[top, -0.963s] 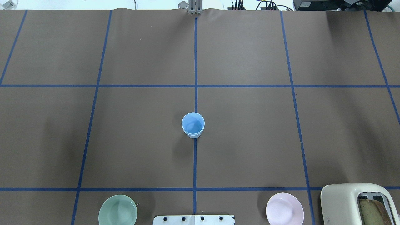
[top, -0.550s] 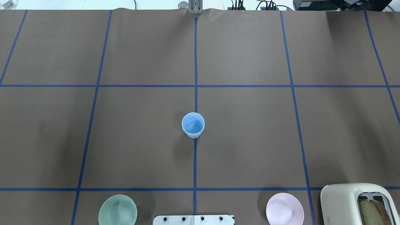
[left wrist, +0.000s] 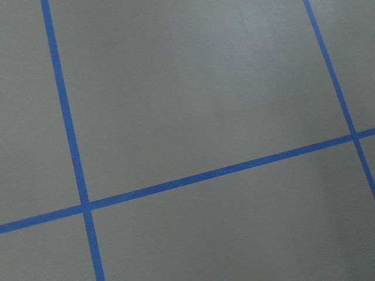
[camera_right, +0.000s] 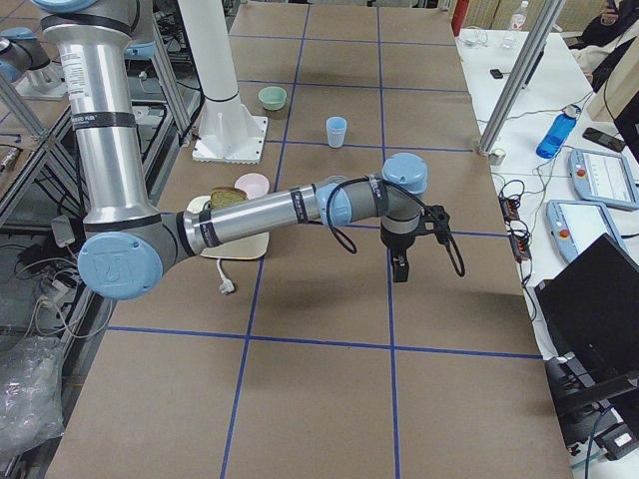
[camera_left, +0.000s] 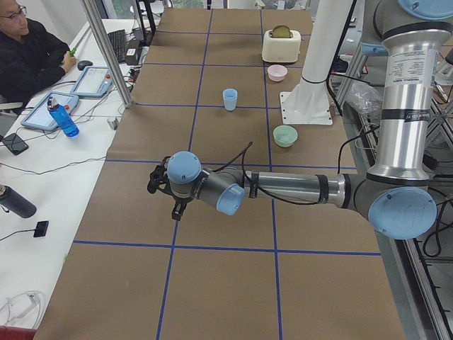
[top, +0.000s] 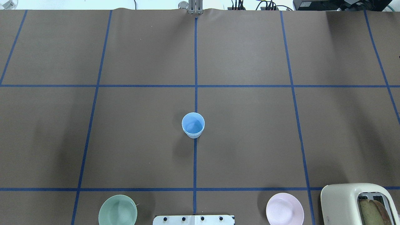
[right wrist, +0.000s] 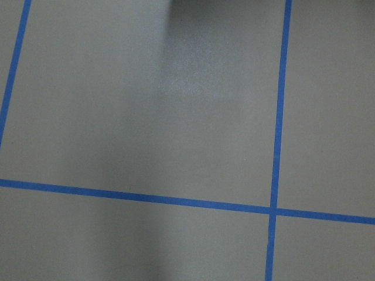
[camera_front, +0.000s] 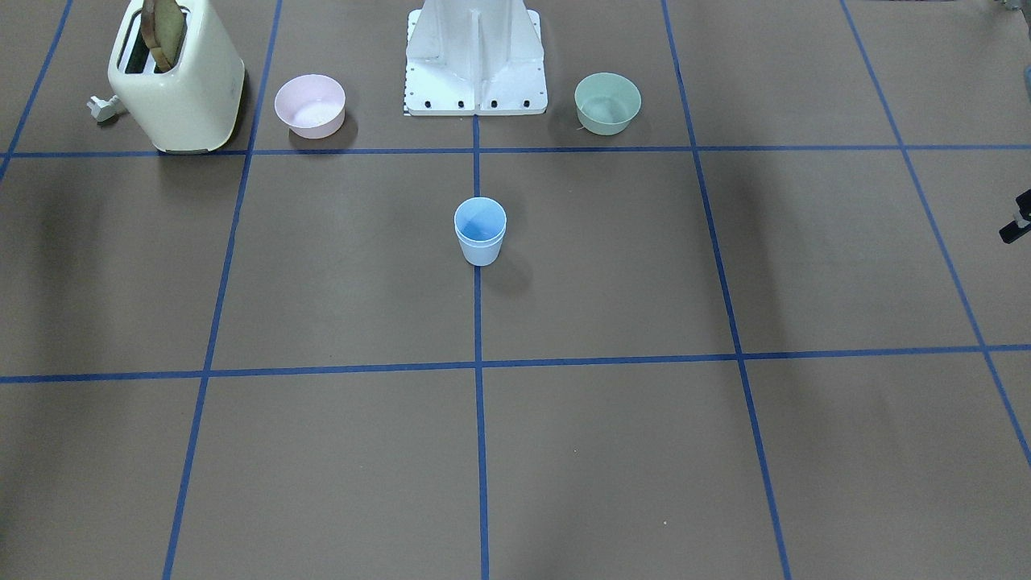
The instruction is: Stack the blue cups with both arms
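1. Blue cups (top: 193, 125): I see two rims, one just under the other, so one cup sits nested in the other. The stack is upright in the middle of the table (top: 250, 140), on the centre tape line, well away from every edge.
2. Left gripper (camera_left: 176, 211): hangs over the table's left end, well apart from the cups, holding nothing. Jaws apart or together: wide apart.
3. Right gripper (camera_right: 400, 267): over the table's right end, also empty and well apart from the cups. Jaw state: wide open. Both wrist views show only bare table and tape.
4. Green bowl (top: 117, 210), pink bowl (top: 284, 208) and toaster (top: 356, 203) sit along the robot-side edge, toaster at the right corner.
5. My call: stacking is done, and nothing is left beyond parking the arms.
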`<move>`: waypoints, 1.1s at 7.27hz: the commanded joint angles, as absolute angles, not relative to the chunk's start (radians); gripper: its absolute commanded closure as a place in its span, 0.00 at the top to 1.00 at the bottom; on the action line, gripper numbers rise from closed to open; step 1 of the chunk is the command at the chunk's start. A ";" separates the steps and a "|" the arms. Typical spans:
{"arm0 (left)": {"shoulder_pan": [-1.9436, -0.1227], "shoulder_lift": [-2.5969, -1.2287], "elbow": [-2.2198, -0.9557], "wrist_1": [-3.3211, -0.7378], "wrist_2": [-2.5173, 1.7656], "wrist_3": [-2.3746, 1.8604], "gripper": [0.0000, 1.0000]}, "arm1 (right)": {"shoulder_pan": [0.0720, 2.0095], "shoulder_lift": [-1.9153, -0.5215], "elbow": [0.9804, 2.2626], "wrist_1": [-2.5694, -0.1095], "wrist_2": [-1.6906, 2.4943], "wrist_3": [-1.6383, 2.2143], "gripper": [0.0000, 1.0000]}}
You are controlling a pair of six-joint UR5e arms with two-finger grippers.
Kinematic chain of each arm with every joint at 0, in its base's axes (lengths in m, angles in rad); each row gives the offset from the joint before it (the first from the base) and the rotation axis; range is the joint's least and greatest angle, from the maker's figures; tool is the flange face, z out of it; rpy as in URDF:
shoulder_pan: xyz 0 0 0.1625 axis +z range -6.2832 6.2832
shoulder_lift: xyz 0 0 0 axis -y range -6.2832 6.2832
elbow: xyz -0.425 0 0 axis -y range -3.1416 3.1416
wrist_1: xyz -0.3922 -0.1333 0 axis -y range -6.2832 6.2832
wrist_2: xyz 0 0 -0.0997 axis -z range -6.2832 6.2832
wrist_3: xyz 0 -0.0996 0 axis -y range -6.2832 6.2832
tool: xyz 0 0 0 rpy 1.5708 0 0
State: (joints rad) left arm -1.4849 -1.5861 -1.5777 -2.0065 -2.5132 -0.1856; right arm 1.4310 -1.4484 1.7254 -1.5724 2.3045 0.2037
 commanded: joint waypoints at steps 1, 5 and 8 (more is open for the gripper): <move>-1.526 -1.586 -1.575 -2.003 -2.514 -0.192 0.98 | 1.431 -1.453 1.710 -1.572 2.324 0.204 1.00; -1.585 -1.572 -1.621 -1.954 -2.530 -0.189 0.98 | 1.439 -1.451 1.709 -1.572 2.324 0.204 1.00; -1.588 -1.569 -1.624 -1.950 -2.530 -0.187 0.98 | 1.439 -1.450 1.700 -1.572 2.324 0.206 1.00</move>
